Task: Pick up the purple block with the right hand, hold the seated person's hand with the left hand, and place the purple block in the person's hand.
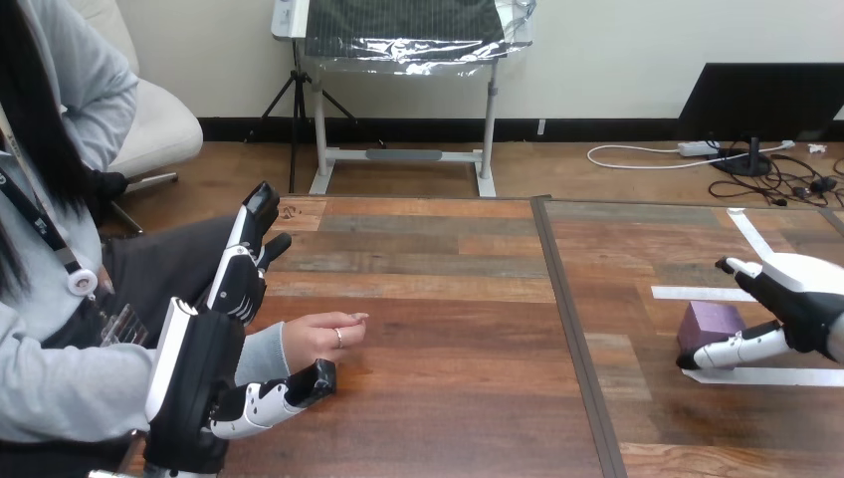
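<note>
In the head view, the purple block [709,324], a matte, roughly cubic piece, is sitting on the wood-grain counter [448,339] between 2 white tape strips [766,376]. It is lying just left of the right hand [796,304], which is spreading wide around it, thumb along the near side and not yet gripping. The left hand [214,349] is standing open, fingers straight, beside the person's hand [323,334], which is resting on the counter.

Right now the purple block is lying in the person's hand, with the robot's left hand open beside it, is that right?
Not quite. The head view shows the purple block on the table by the right hand, not in the person's hand. The left hand is open beside that hand.
</note>
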